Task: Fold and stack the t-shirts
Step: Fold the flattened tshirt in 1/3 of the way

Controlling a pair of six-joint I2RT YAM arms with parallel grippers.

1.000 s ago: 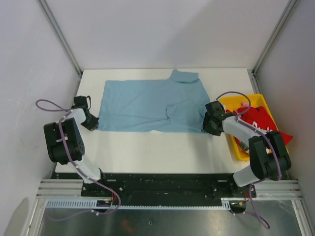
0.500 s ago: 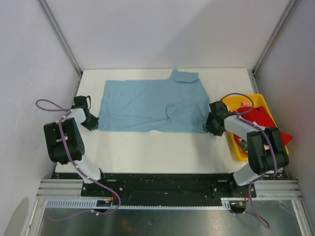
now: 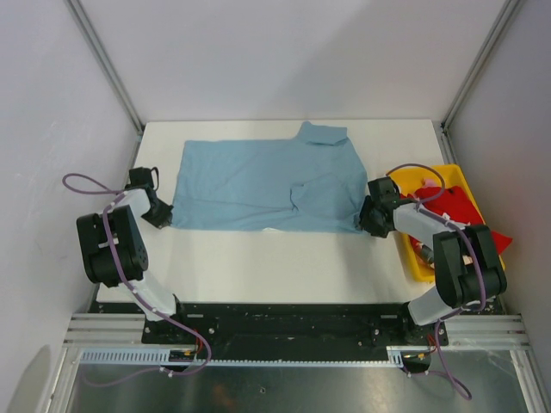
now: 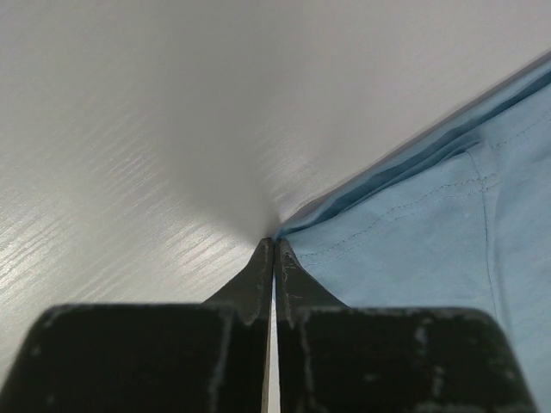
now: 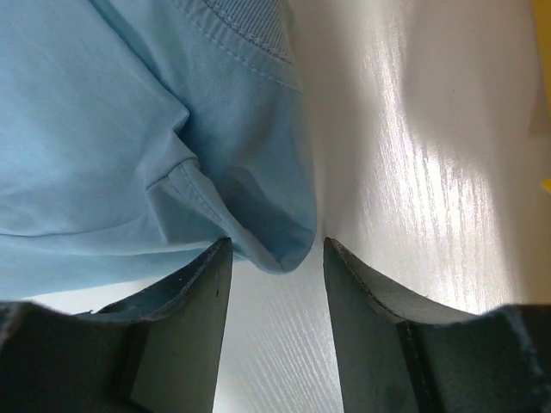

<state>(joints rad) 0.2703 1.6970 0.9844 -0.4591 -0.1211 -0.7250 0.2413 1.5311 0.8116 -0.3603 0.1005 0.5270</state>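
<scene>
A light blue t-shirt (image 3: 258,185) lies spread flat across the white table, collar toward the far right. My left gripper (image 3: 161,217) sits at its near left corner, shut, with the corner of the cloth (image 4: 405,224) pinched at the fingertips (image 4: 274,243). My right gripper (image 3: 365,224) is at the near right corner, open. A rounded fold of the blue hem (image 5: 275,232) lies between its two fingers, touching only the left one. A red t-shirt (image 3: 452,206) lies crumpled in the yellow bin, partly hanging over the bin's right side.
The yellow bin (image 3: 411,258) stands at the table's right edge, close behind my right arm. Bare white tabletop (image 3: 275,262) runs between the shirt and the near edge. Grey walls and metal posts enclose the table on three sides.
The right arm shifted slightly right and settled at the shirt's near right corner, its fingers narrowing a little. The left arm and the shirt stayed still.
</scene>
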